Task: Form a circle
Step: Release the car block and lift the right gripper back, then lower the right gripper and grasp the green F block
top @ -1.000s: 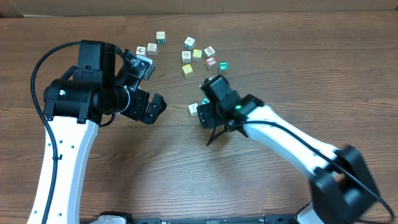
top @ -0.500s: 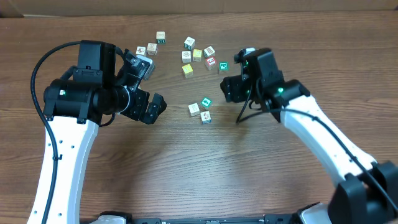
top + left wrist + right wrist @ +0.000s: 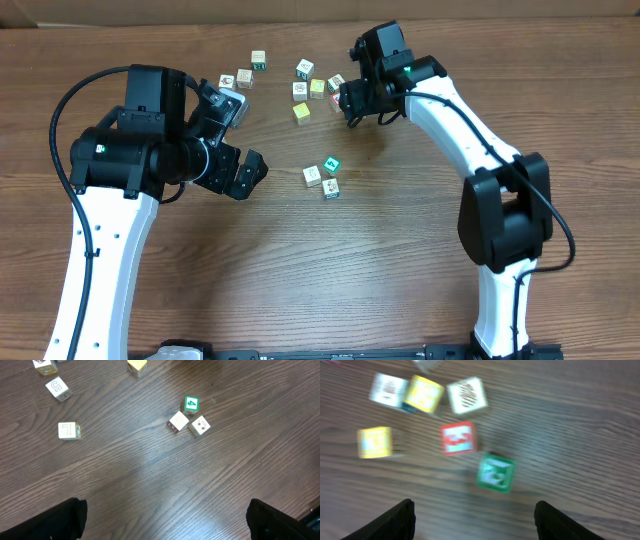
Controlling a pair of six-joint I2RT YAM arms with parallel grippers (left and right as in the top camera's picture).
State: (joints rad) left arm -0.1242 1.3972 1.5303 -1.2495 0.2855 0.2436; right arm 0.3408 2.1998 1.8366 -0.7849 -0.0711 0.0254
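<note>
Three small picture cubes sit touching in a tight cluster at mid-table. In the left wrist view they show as a green-faced cube and two whitish cubes. My left gripper hovers to the left of that cluster, open and empty. My right gripper is at the back of the table over the loose cubes, open with nothing between its fingers. A loose green cube lies just ahead of its fingertips, with a red cube beside it.
Loose cubes are scattered along the back: white ones at the left, a yellow one and several more near the right gripper. Two white cubes lie ahead-left of the left gripper. Bare wood lies toward the front.
My right arm has swung from beside the cluster at mid-table up to the loose cubes at the back. The cluster stays in place. The left arm has not moved.
</note>
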